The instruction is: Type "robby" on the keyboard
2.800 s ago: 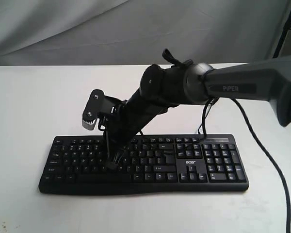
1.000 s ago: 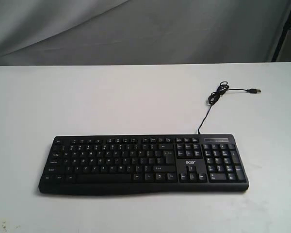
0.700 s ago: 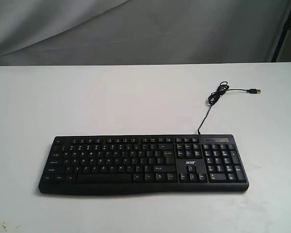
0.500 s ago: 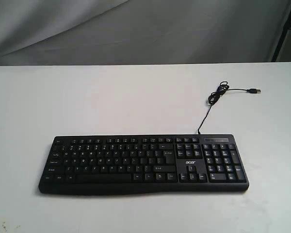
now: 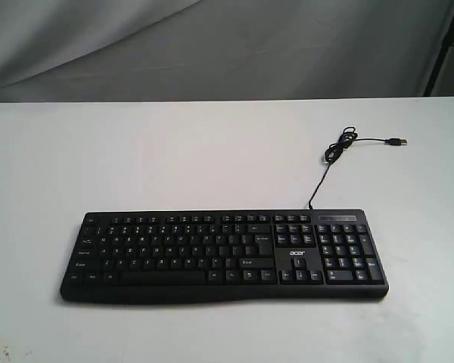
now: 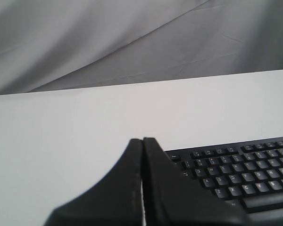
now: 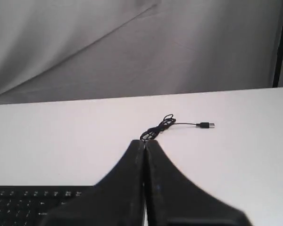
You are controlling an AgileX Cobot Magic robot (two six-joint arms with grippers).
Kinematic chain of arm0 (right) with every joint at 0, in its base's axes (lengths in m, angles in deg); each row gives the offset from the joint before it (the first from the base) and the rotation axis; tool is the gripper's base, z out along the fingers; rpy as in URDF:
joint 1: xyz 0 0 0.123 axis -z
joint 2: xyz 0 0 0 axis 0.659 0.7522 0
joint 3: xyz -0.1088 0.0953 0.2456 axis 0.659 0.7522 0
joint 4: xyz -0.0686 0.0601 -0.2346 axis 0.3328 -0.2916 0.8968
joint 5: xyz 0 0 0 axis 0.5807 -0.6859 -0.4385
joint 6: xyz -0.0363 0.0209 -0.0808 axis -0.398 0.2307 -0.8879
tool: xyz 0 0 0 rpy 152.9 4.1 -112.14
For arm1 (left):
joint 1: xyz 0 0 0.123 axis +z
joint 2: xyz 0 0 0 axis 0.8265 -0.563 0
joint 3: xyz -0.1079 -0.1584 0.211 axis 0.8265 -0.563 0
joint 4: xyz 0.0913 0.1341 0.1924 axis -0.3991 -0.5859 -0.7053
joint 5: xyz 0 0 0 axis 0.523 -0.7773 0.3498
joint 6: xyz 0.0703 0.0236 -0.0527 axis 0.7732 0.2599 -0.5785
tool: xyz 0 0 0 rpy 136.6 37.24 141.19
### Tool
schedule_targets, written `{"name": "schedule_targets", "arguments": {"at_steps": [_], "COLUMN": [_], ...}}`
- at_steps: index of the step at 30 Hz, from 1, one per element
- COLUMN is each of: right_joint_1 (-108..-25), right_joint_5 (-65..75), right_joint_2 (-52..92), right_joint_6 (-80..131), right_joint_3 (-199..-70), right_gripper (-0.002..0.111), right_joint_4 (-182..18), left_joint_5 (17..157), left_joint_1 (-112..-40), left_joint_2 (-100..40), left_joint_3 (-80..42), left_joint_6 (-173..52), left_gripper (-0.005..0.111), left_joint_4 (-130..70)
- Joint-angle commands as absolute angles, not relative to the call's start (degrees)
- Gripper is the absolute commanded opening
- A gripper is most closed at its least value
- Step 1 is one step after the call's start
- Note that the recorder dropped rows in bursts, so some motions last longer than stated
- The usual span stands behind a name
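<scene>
Shows a black keyboard lying flat and square-on toward the near side of a white table, with a creased grey cloth hanging behind. Reading from the left end: rows of letter keys with white legends, then the arrow block under a small white logo, then the number pad closing off the right end. Above the pad, a thin black cable leaving the back edge, running away across the table, bunching into a small loose loop and ending in a plug resting on the bare top, well apart from the keyboard. At the far right edge, a dark pole slanting up against the cloth.

From the left wrist: left fingers, dark and blunt, pressed together with only a hairline seam between them, pinching nothing, the keyboard's left end and its first columns of keys showing just beside and past them. From the right wrist: right fingers likewise pressed flat against each other, seam barely visible, a strip of the keyboard's back rows in sight near their base, the cable's loop and plug lying out on the table beyond the tips, the grey cloth filling the background.
</scene>
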State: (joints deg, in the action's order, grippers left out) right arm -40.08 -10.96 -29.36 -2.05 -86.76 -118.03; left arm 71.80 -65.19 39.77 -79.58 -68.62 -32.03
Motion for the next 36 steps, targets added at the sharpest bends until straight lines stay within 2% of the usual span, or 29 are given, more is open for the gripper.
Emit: {"name": "schedule_targets", "arguments": {"at_steps": [1, 9, 21, 36], "right_joint_1": [-39.70, -39.70, -40.09, -40.09], "right_joint_5": [-5.73, -0.82, -8.82, -17.61], "right_joint_2": [-34.94, -51.34, -51.73, -51.73], "right_joint_6": [1.28, 13.87, 23.69, 26.54], "right_joint_3": [-83.48, -77.16, -70.94, -70.68], "right_gripper": [0.000, 0.000, 0.000, 0.000], "right_joint_4": [-121.14, -119.64, -92.74, -86.74], "left_joint_5": [72.11, 72.11, 72.11, 72.11], "left_joint_1": [-65.56, -65.56, -65.56, -65.56], "left_joint_2": [39.97, 39.97, 39.97, 39.97], "left_joint_3": [-79.83, -79.83, -79.83, -79.83], "left_joint_6": [-68.78, -68.78, -68.78, -68.78], "left_gripper": [0.000, 0.000, 0.000, 0.000], "left_joint_4": [-32.30, -32.30, -32.30, -32.30]}}
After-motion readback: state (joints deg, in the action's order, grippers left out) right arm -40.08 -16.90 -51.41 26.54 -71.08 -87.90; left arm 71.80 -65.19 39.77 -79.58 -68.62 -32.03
